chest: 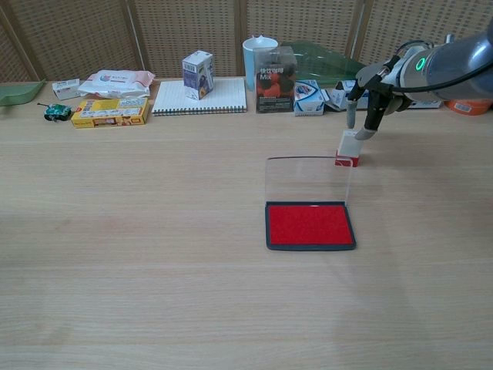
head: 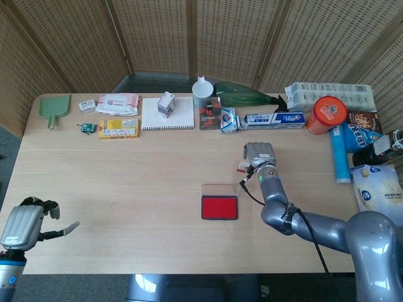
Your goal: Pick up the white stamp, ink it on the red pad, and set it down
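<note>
Reaching right hand point(chest: 368, 104), fingers point(chest: 367, 131) parted, one fingertip touching white stamp point(chest: 349, 146) top.

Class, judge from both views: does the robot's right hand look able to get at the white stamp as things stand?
Probably yes. The right hand hangs just above the white stamp, fingertips at its top, nothing between them. The open ink pad lies nearer the robot, clear of the approach.

table point(head: 126, 182) light wood | on it: white stamp point(chest: 349, 147), red pad point(chest: 310, 225), notebook point(head: 167, 115), dustpan point(head: 53, 108)
</note>
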`<move>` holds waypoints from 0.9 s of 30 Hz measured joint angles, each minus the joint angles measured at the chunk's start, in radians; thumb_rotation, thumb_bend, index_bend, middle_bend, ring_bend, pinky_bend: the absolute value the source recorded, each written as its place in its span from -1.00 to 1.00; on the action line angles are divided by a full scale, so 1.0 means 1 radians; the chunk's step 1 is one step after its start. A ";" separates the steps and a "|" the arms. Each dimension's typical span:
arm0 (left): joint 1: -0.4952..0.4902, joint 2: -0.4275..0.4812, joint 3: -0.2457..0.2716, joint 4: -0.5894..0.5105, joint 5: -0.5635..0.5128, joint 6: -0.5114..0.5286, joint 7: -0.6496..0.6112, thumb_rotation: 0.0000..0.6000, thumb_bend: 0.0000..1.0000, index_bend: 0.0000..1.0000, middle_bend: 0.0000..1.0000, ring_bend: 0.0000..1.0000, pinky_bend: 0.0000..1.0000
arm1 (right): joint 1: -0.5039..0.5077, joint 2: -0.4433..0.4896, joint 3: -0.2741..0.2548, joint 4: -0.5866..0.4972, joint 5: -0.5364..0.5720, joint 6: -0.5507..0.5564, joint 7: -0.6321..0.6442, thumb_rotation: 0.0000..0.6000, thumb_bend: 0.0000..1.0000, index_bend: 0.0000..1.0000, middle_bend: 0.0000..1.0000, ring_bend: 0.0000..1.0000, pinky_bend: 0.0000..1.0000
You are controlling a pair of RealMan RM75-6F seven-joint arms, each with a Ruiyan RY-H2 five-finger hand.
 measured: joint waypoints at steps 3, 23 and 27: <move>0.000 -0.001 0.000 0.001 -0.001 -0.001 -0.001 -0.13 -0.89 0.23 0.20 0.06 -0.39 | 0.001 -0.009 -0.001 0.015 0.008 -0.001 -0.009 1.00 -0.30 -0.16 1.00 1.00 1.00; 0.007 0.004 0.005 0.003 -0.007 0.003 -0.002 -0.12 -0.89 0.23 0.19 0.06 -0.39 | 0.008 -0.053 0.011 0.094 0.024 -0.039 -0.055 1.00 -0.28 -0.03 1.00 1.00 1.00; 0.005 0.001 0.004 0.006 -0.005 0.001 -0.004 -0.12 -0.89 0.23 0.19 0.06 -0.39 | 0.007 -0.055 0.009 0.084 0.029 -0.037 -0.065 1.00 -0.27 0.04 1.00 1.00 1.00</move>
